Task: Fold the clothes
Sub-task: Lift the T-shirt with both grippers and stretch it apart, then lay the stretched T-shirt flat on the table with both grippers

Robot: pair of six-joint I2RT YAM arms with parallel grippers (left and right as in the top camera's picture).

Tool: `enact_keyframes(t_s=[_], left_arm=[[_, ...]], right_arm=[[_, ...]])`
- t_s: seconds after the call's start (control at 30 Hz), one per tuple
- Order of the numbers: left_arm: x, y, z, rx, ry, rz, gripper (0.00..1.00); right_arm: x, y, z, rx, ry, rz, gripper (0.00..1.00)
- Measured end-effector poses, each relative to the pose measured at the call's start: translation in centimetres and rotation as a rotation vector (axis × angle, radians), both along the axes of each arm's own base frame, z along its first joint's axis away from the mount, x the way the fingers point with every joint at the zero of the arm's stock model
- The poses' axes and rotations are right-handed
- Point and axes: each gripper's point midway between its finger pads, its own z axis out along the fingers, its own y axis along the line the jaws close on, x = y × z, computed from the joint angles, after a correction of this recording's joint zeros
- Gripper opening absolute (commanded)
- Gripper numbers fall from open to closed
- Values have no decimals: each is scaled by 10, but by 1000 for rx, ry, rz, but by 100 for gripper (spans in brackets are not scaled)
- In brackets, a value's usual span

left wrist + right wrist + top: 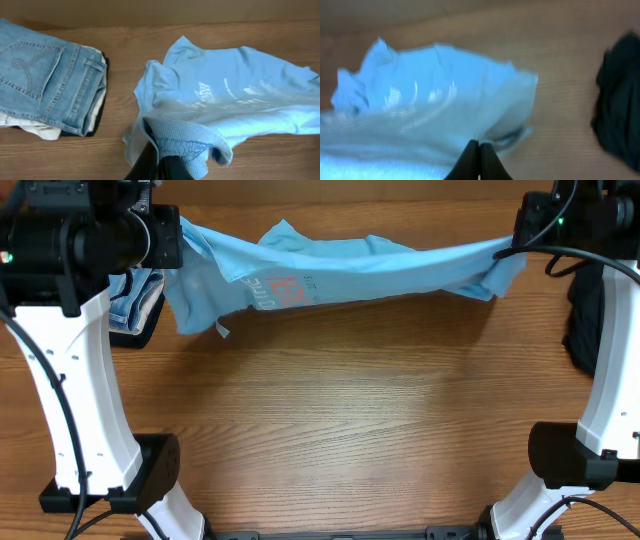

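The sky-blue T-shirt (340,270) hangs stretched between my two grippers at the far side of the table, its white-and-red lettering showing left of the middle. My left gripper (160,159) is shut on the shirt's ribbed collar; the shirt (235,100) spreads out beyond it. In the overhead view the left gripper (178,235) holds the shirt's left end. My right gripper (479,150) is shut on the shirt's other end (430,100), seen in the overhead view at the far right (515,248).
A stack of folded clothes with blue jeans on top (45,85) lies at the far left, also in the overhead view (135,295). A dark garment (585,320) lies at the right edge, also in the right wrist view (617,100).
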Motion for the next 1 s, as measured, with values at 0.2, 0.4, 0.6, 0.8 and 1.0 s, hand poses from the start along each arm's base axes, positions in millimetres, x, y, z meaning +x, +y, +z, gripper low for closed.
enact_keyframes(t_s=[0.2, 0.4, 0.6, 0.8, 1.0], left_arm=[[-56, 2, 5, -36, 29, 46, 4], [-93, 7, -41, -36, 198, 102, 4], [-116, 9, -108, -30, 437, 145, 4], [-134, 9, -155, -26, 585, 170, 4], [-135, 9, -179, -26, 627, 173, 4]], right_arm=[[-12, -4, -1, 21, 28, -38, 4], [-80, -3, 13, 32, 25, -83, 4], [-148, -3, -32, 40, 159, -143, 4], [-169, -4, -116, 56, 392, -219, 4], [-179, -3, -166, 69, 493, -272, 4]])
